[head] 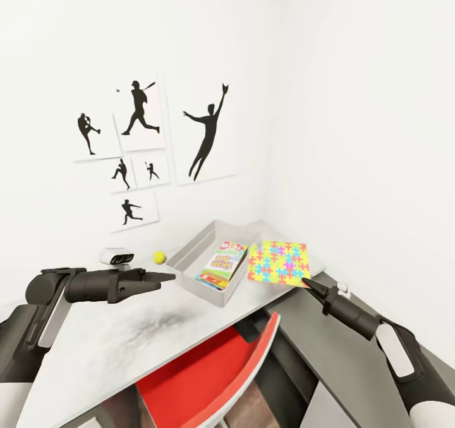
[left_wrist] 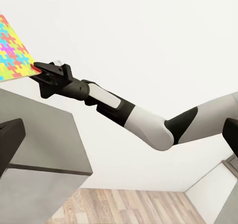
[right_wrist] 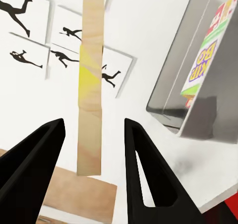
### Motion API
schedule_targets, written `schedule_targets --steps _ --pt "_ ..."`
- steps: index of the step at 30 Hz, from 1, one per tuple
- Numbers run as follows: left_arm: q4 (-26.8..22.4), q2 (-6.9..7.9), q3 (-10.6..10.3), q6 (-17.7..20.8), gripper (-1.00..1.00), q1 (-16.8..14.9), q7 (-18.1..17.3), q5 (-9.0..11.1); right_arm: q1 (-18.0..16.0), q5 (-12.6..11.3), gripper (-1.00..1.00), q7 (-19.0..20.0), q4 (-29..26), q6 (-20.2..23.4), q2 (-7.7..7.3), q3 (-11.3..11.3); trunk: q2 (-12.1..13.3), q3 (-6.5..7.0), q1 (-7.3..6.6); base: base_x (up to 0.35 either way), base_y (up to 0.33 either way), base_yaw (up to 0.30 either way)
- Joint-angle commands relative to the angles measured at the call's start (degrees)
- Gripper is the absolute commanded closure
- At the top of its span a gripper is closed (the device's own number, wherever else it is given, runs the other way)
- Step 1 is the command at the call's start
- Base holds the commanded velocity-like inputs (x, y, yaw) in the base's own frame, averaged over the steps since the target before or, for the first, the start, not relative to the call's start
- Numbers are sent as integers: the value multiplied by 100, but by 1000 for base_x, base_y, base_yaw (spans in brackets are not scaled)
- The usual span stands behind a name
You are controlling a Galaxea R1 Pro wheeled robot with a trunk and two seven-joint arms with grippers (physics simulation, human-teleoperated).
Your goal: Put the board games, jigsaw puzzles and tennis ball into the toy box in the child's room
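The grey toy box stands at the table's far corner with a colourful board game leaning inside it. A bright jigsaw puzzle box sits tilted at the toy box's right rim. My right gripper is at its near corner. In the right wrist view its fingers stand apart on either side of the puzzle's thin tan edge, not touching it. The yellow tennis ball lies left of the toy box. My left gripper hovers open over the table near the ball.
A small white device sits on my left arm's wrist. A red chair is tucked under the table's front edge. Silhouette posters hang on the wall. A grey cabinet stands to the right.
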Motion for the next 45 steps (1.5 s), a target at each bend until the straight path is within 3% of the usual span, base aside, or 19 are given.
schedule_targets --steps 1,25,45 --pt "0 1 -3 61 -100 -6 -21 -3 -5 -5 100 8 -13 23 0 -3 -13 -13 5 135 -40 199" --pt "0 0 -5 61 -100 -6 -21 -4 -5 28 100 8 -65 24 1 -8 -13 -13 5 225 -23 280" --pt "0 0 -6 61 -100 -6 -21 -2 -5 28 100 19 -65 26 -8 -15 -13 -13 5 146 -53 26"
